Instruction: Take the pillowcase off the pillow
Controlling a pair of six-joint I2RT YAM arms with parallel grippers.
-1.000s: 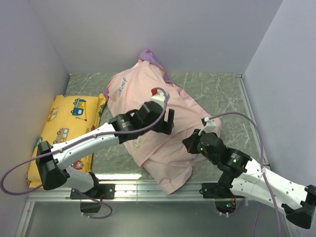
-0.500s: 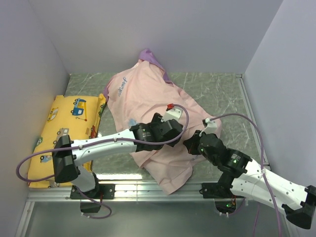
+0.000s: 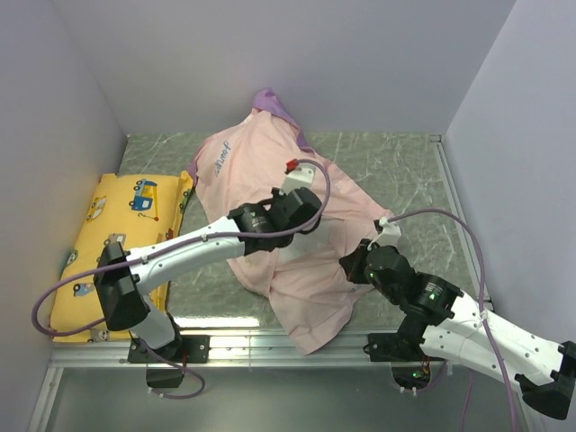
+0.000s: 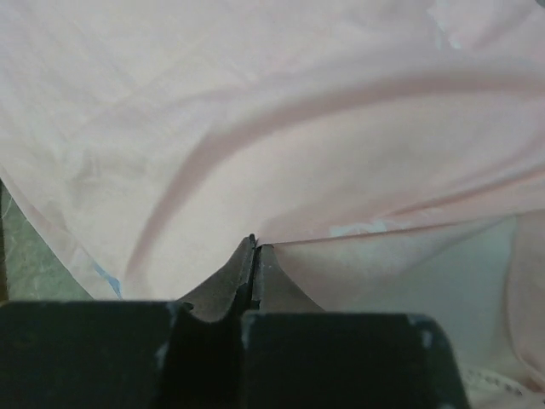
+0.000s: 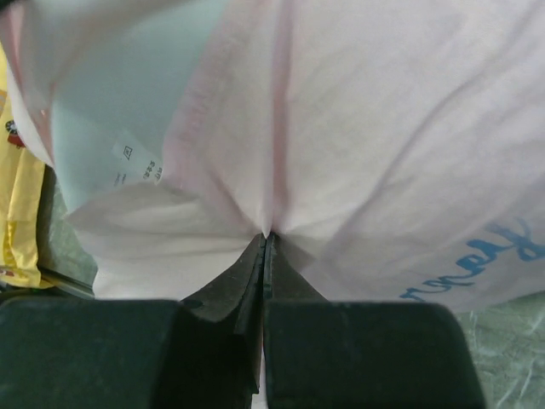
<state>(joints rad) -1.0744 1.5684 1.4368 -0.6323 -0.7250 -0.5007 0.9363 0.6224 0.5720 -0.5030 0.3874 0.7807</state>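
Note:
The pillowcase [image 3: 270,171], turned pale pink side out with a purple corner at the back, lies bunched over the middle of the table. It partly hides the pillow in the top view. My left gripper [image 3: 304,219] sits over the cloth's middle, and in the left wrist view the left gripper [image 4: 254,244] is shut on a fold of the pillowcase [image 4: 281,128]. My right gripper [image 3: 353,267] is at the cloth's near right edge. In the right wrist view the right gripper [image 5: 266,235] is shut on puckered pillowcase [image 5: 383,128] fabric. The white pillow [image 5: 111,94] and its tag [image 5: 136,164] show inside the opening.
A yellow vehicle-print cushion [image 3: 117,238] lies along the left wall, and its edge shows in the right wrist view as the cushion [image 5: 17,213]. Grey walls close in the marbled tabletop [image 3: 405,171] on the left, back and right. A metal rail [image 3: 270,346] runs along the near edge.
My left gripper dipped toward the near edge of the cloth, drew back, and has just closed on a fold. The right gripper kept its grip, shifting slightly nearer.

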